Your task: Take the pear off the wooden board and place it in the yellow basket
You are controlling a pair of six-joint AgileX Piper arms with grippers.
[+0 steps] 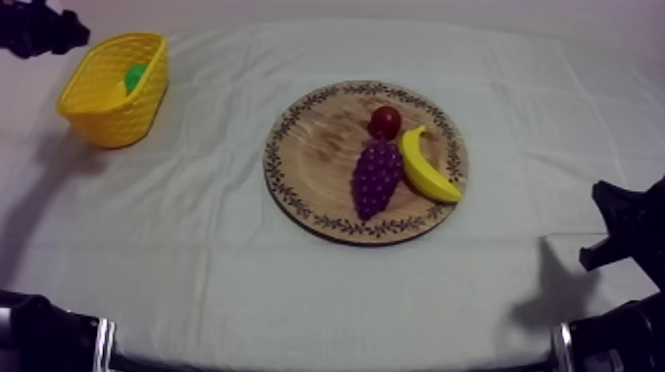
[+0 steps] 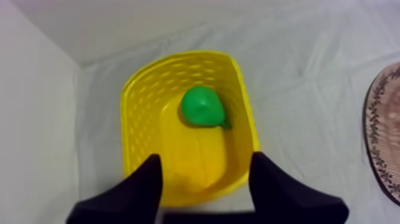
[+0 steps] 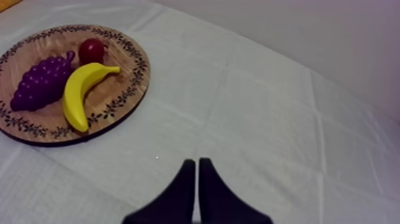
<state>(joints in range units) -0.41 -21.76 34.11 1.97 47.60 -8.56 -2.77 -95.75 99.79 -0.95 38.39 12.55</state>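
Observation:
The green pear (image 1: pixel 135 75) lies inside the yellow basket (image 1: pixel 104 109) at the table's far left. My left gripper (image 1: pixel 57 34) hovers just behind the basket. In the left wrist view its two black fingers (image 2: pixel 143 187) stand wide apart above the basket's near wall (image 2: pixel 196 187), with nothing between them, and the pear (image 2: pixel 202 106) rests on the basket floor beyond. My right gripper (image 1: pixel 621 230) sits low at the right edge; its fingers (image 3: pixel 197 187) lie together as a narrow wedge over bare cloth.
The round wooden board (image 1: pixel 317 148) at the table's middle carries purple grapes (image 1: pixel 376 176), a banana (image 1: pixel 427 170) and a small red fruit (image 1: pixel 385 122). The board's rim (image 2: pixel 381 143) shows beside the basket. Bare cloth lies between basket and board.

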